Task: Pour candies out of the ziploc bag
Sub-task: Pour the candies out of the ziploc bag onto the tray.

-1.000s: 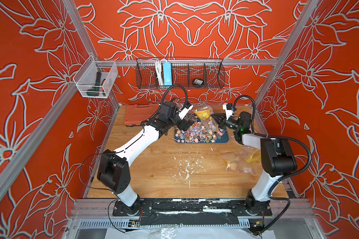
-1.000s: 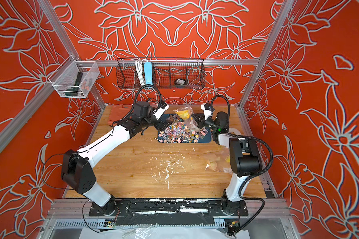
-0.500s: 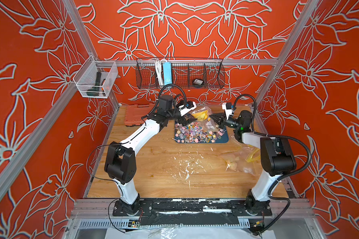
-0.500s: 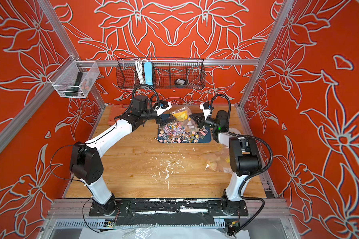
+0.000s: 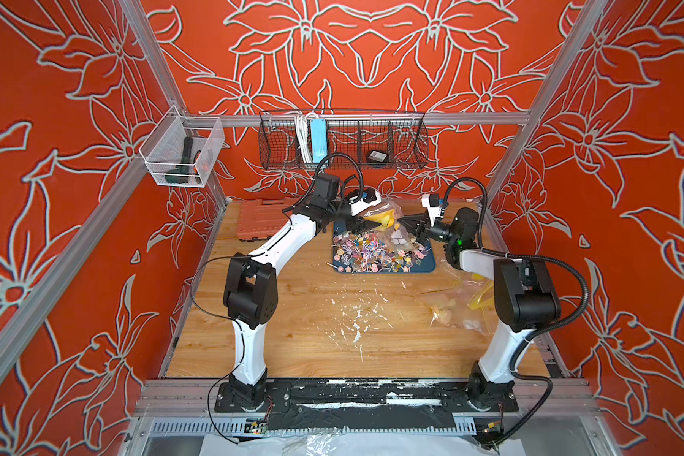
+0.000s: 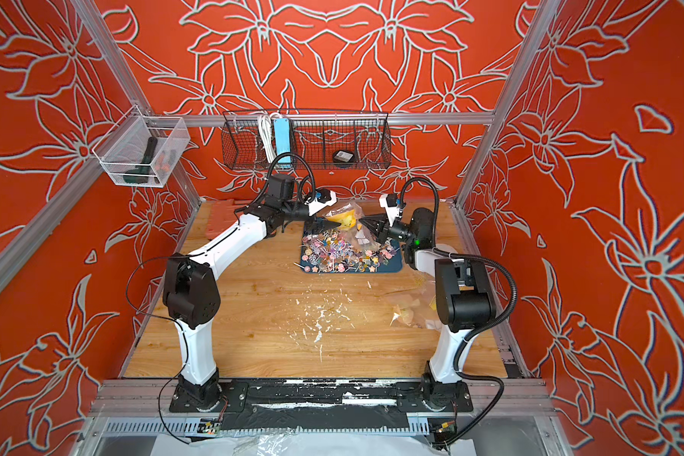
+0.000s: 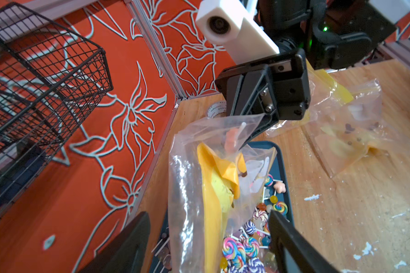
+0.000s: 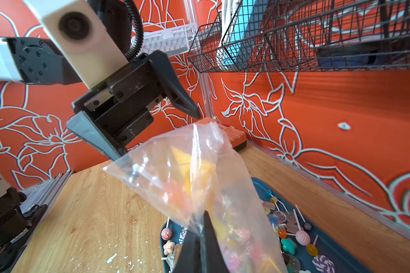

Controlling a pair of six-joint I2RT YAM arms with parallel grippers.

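My left pincer (image 7: 207, 214) has swung back, jaws apart at the free corner of the bag (image 7: 189, 189) that my right pincer (image 7: 256, 130) clamps by its other corner; the candies (image 7: 242, 245) mostly lie on the tray (image 7: 283, 160) below, so one shake should finish.

I am looking into a booth: orange-red walls (image 5: 372, 59) with white flower outlines are enclosing a scuffed wooden tabletop (image 5: 312, 339); a black wire basket (image 5: 403, 146) is hanging behind.

No legible text, round white sticker (image 7: 217, 109) lettering too small
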